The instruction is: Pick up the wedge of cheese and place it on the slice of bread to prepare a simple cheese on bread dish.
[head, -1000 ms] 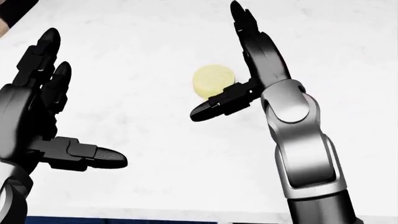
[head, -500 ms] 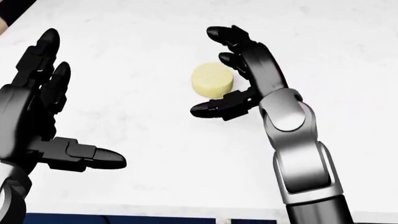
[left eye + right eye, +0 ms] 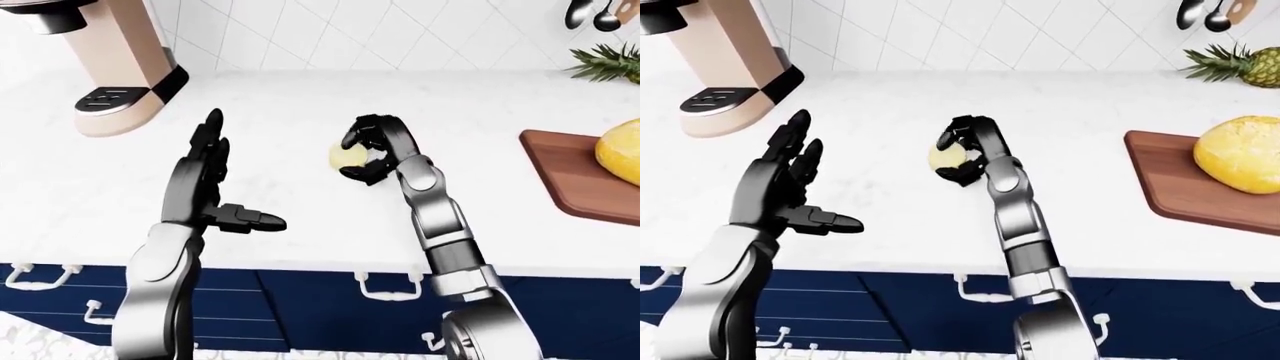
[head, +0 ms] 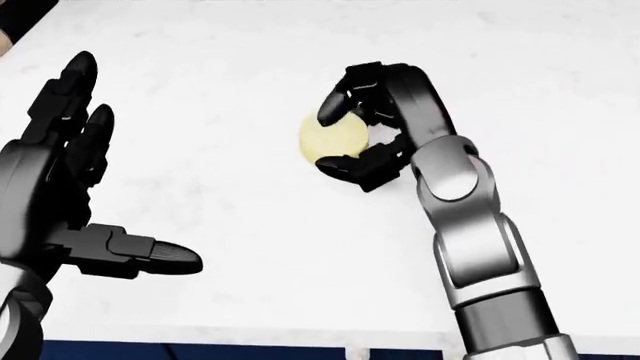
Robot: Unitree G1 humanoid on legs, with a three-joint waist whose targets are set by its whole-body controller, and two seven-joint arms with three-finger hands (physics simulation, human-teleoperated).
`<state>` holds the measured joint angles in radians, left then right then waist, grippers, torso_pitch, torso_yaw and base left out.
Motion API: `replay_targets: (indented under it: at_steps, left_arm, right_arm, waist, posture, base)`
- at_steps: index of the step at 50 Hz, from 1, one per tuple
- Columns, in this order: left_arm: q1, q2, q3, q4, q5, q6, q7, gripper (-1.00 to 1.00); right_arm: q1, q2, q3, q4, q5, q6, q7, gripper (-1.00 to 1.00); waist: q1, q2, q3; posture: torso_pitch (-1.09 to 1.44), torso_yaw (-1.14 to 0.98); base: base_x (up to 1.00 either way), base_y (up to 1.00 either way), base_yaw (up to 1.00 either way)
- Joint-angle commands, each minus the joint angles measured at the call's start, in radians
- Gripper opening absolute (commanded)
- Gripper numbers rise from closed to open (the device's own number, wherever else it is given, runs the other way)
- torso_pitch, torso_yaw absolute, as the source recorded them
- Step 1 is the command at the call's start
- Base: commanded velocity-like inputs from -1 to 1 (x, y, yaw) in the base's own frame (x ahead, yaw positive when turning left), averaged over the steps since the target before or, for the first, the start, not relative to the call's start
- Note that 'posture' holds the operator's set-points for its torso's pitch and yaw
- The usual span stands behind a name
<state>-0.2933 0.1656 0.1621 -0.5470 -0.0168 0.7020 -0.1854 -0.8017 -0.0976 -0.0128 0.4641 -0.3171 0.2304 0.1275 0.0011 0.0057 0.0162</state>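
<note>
On white counter (image 4: pixel 230 90), round pale cheese (image 4: pixel 335 140)

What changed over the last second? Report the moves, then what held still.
The right hand curled its fingers from spread open to closed around the cheese, taking hold of it; the cheese shifted slightly left in the head view. The left hand stayed open and in place, and the cheese remains on the counter.
</note>
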Motion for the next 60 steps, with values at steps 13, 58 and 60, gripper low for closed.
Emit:
replay_targets:
  at_steps: [13,58,60]
  left_arm:
    - [-0.026,0.009,0.008,-0.048,-0.002,-0.018,0.002,1.0]
    - [-0.103,0.026,0.0,-0.042,0.003,0.027,0.002,1.0]
    - [-0.097,0.025,0.001,-0.041,0.003,0.022,0.002,1.0]
  right_arm:
    - [0.003,-0.019,0.0,-0.453,-0.054,0.239,0.129,-1.0]
    - [-0.037,-0.055,-0.032,-0.686,0.036,0.454,0.146,-1.0]
    - [-0.034,-0.055,-0.031,-0.689,0.038,0.452,0.144,-1.0]
  waist:
    - [0.006,0.0,-0.016]
    - [0.024,0.025,-0.004]
    - [0.026,0.011,0.001]
  posture:
    - [0.0,0.0]
    - [0.0,0.0]
    - [0.0,0.0]
  base:
    - [0.0,0.0,0.0]
    - [-0.23,-0.04,0.0]
    - [0.0,-0.3,0.0]
